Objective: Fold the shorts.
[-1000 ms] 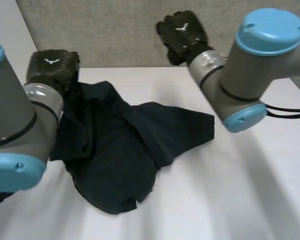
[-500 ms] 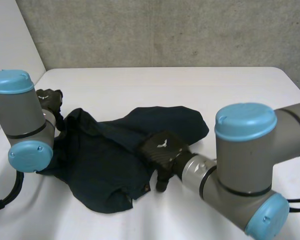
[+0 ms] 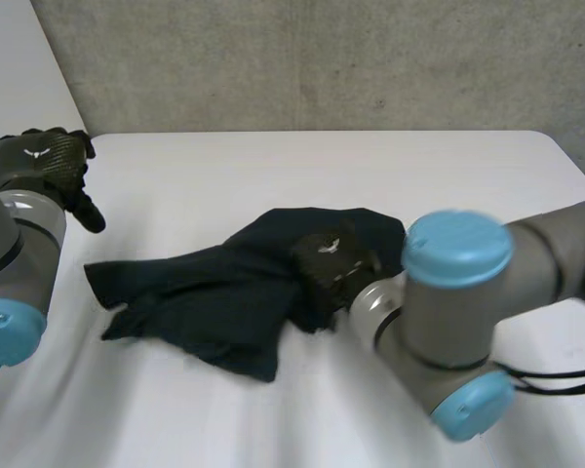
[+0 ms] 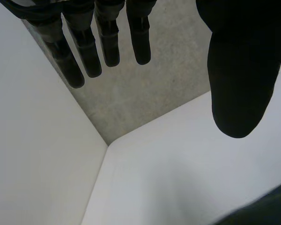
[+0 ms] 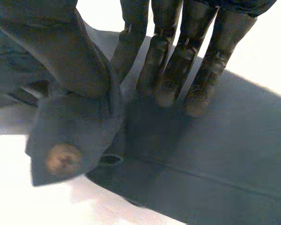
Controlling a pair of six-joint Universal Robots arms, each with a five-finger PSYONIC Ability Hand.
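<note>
The dark shorts (image 3: pixel 224 292) lie bunched in the middle of the table (image 3: pixel 273 161) — limp, light cloth, best taken at waistband or hem — the right hand (image 3: pixel 327 261) pinching a fold, the left hand (image 3: pixel 44 161) spread and empty over the left edge.

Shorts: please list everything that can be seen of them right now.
The shorts are dark, near-black soft cloth, crumpled into an uneven heap of folds about the middle of the white table. One ragged flap stretches toward the left arm's side. The right hand sits on their other end; in its wrist view a raised fold bearing a small tan spot appears pinched between its thumb and fingers. The left hand is open and apart from them.
</note>
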